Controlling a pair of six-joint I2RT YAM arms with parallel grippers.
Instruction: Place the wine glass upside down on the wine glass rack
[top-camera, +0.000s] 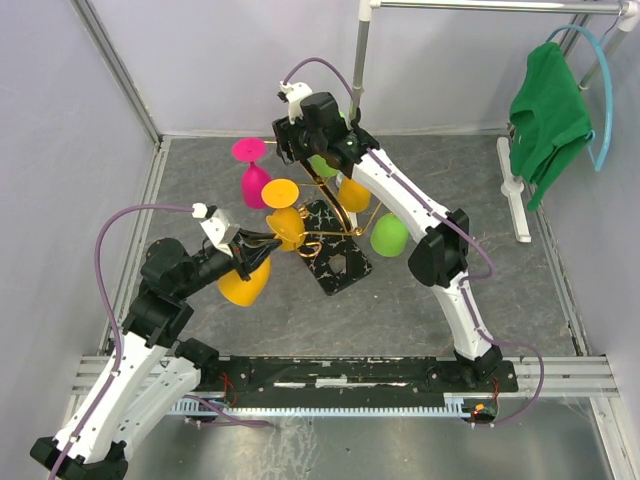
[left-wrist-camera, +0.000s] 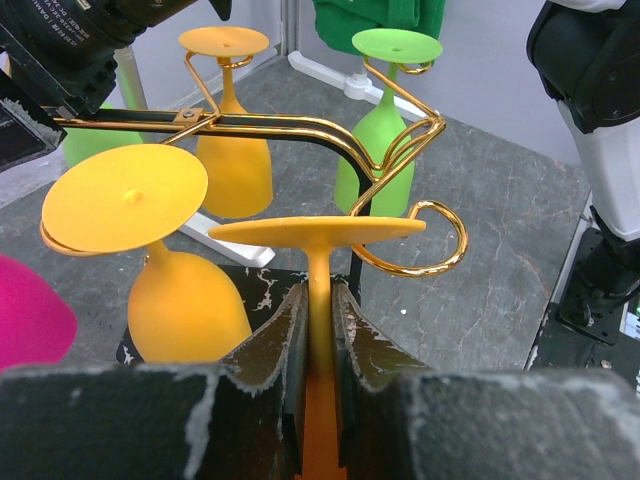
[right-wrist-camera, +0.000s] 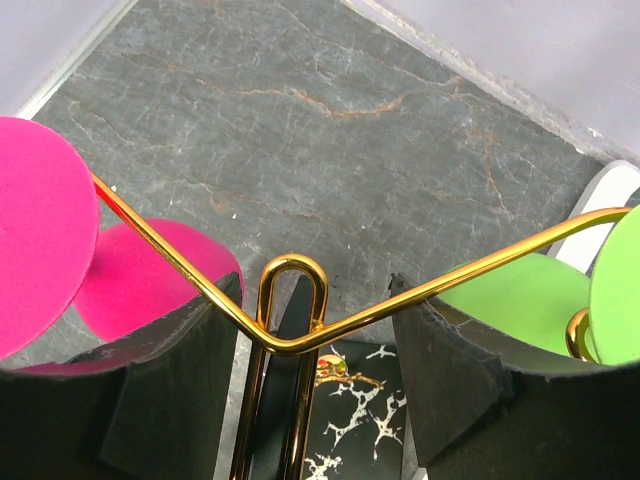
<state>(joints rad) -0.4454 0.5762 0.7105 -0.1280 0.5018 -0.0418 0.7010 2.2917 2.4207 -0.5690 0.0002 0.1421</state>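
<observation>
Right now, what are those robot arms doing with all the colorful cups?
The left gripper is pinching an orange wine glass by its stem, upside down, with its foot up by a curly hook of the gold wine glass rack. It does not look hung yet. The right gripper sits open around the top of the rack, one finger on each side. A pink glass, orange ones and green ones already hang there.

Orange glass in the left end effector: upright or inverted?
Inverted: the wine glass has its foot on top, stem pinched in the left end effector.
</observation>
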